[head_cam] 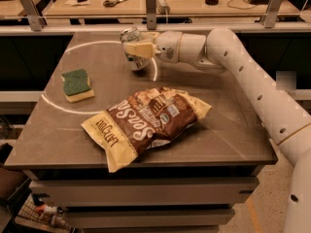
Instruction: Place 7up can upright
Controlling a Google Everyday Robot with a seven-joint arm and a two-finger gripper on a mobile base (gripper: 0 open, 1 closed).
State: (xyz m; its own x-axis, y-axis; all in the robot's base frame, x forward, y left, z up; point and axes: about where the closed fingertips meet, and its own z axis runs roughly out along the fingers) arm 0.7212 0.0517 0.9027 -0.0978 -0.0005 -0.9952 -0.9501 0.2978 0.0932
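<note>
The 7up can (pixel 132 57) is a silvery-grey can with a shiny round top, standing roughly upright at the back middle of the grey table (pixel 228 130). My gripper (pixel 134 46) reaches in from the right on a white arm, and its cream fingers (pixel 137 48) are closed around the can's upper part. The can's base is at or just above the table top; I cannot tell whether it touches.
A brown and cream chip bag (pixel 148 123) lies across the table's front middle. A green and yellow sponge (pixel 77 85) lies at the left. A white curved line (pixel 63 106) is marked on the table. A rail and workbench (pixel 150 4) stand behind.
</note>
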